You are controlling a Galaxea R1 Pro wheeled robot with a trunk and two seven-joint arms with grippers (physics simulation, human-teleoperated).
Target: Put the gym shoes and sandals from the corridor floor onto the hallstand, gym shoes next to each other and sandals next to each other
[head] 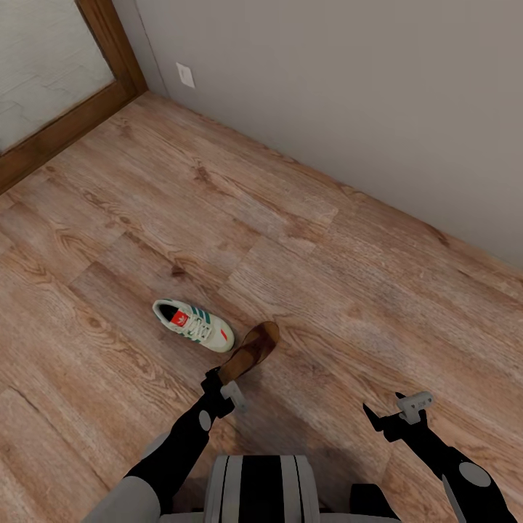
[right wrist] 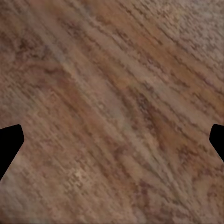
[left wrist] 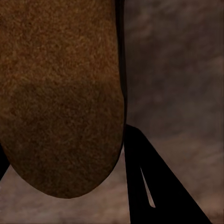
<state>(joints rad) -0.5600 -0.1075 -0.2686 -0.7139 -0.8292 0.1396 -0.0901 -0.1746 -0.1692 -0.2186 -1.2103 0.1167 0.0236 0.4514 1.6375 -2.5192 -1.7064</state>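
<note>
White gym shoe point(head: 193, 325) lies on corridor floor point(head: 131, 240), alone, well out from grey wall point(head: 349, 80), toe pointing right. Just right of it, left gripper point(head: 226, 388) clamps sandal point(head: 250, 352), tan sole showing, lifted off planks; left wrist view: sole point(left wrist: 60, 98) close against dark finger point(left wrist: 154, 186). Right gripper point(head: 396, 415) hangs spread, nothing between fingers, over bare planks point(right wrist: 112, 112).

A gym shoe point(head: 193, 325) is lying on the corridor floor point(head: 349, 276) just left of the left gripper point(head: 225, 388), which is holding a sandal point(head: 250, 352) ahead of itself; the right gripper point(head: 396, 414) is hanging well right.
</note>
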